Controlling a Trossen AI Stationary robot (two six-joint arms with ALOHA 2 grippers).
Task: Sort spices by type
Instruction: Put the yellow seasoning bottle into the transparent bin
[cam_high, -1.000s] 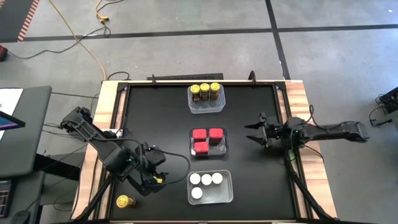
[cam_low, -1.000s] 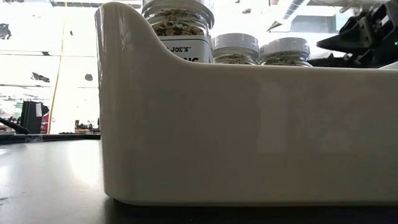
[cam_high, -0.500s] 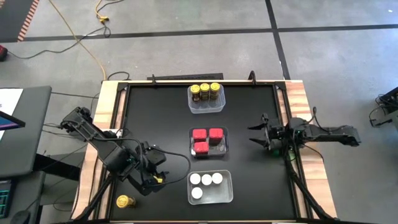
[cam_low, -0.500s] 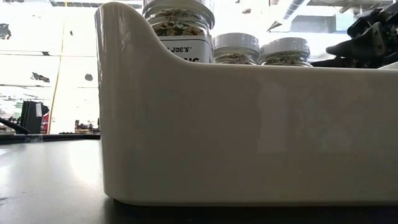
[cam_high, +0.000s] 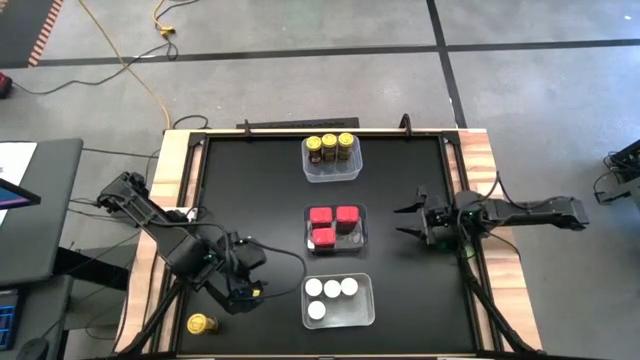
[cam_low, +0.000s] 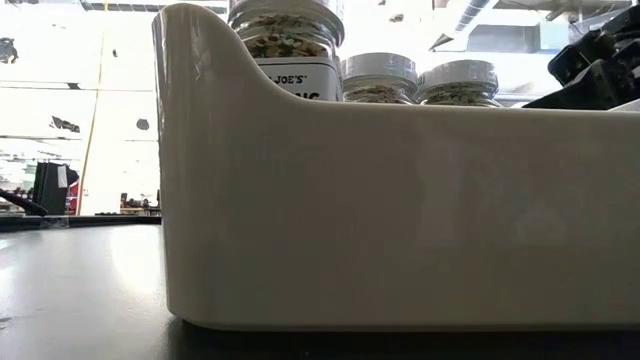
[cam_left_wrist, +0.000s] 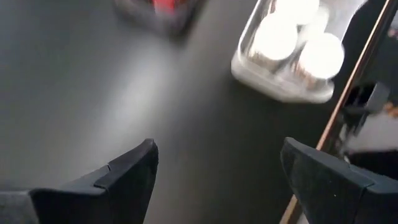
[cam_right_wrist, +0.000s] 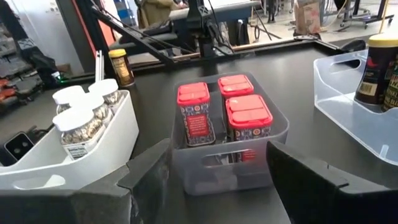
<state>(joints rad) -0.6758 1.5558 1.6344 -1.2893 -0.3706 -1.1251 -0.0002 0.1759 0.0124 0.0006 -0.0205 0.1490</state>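
Spices, sorted into three clear tubs set in a line down the middle of the black table (cam_high: 250, 200). High view: three yellow-capped amber jars (cam_high: 329, 147) stand in the far tub (cam_high: 332, 170), three red tins (cam_high: 331, 224) in the middle tub (cam_high: 360, 232), and four white-capped jars (cam_high: 330, 293) in the near tub (cam_high: 360, 310). One more yellow-capped jar (cam_high: 201, 323) stands apart on the black surface at the table's near left corner, outside every tub.

Low view: only the near tub's pale wall (cam_low: 400, 220) shows, with three white-capped jars (cam_low: 378, 78) rising above its rim; the other tubs are hidden behind it.

Right wrist view: the red tins (cam_right_wrist: 225, 112) show patterned sides and flat red lids, and the stray jar (cam_right_wrist: 121, 66) appears beyond them at the table edge.

Left gripper (cam_high: 240, 285): above the bare table near the near tub, fingers (cam_left_wrist: 124, 180) spread wide, holding nothing. Right gripper (cam_high: 408, 220): just right of the middle tub, fingers (cam_right_wrist: 146, 177) likewise spread, empty and touching nothing.
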